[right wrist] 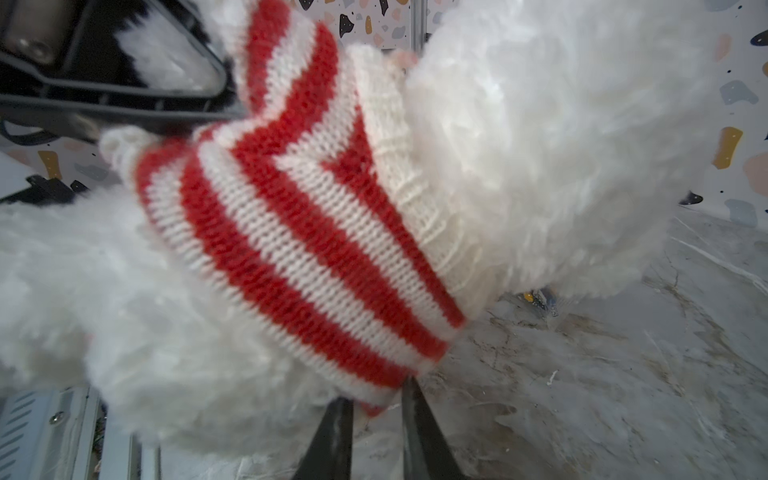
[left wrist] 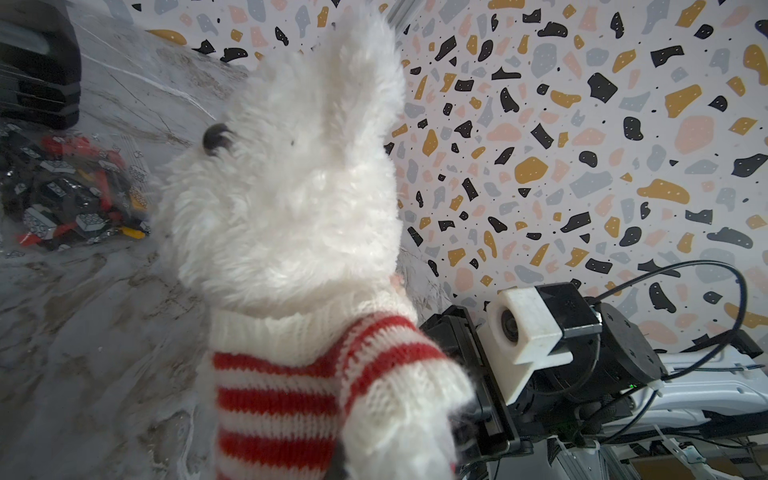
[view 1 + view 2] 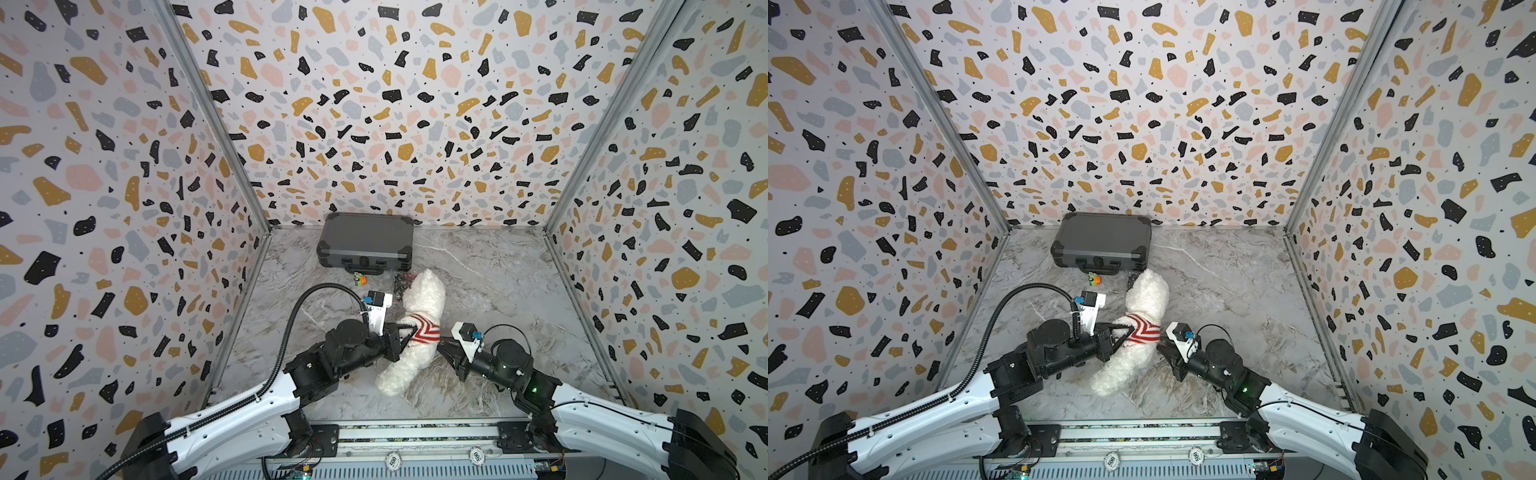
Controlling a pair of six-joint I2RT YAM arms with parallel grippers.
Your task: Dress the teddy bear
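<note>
Dressing halfway | red-striped knit sweater (image 3: 422,334) bunched on white plush teddy bear (image 3: 426,295), belly bare | my left claw (image 3: 411,330) clamps it, right claw (image 1: 376,399) closing on it, 9/4 o'clock

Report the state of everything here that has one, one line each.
white fluffy teddy bear: head through the collar, belly and legs bare.
red-and-white striped knit sweater: bunched around the bear's chest, not pulled down.
grey hard case: closed.
left gripper: shut on the sweater's edge.
right gripper: closing on the sweater's lower hem.
</note>
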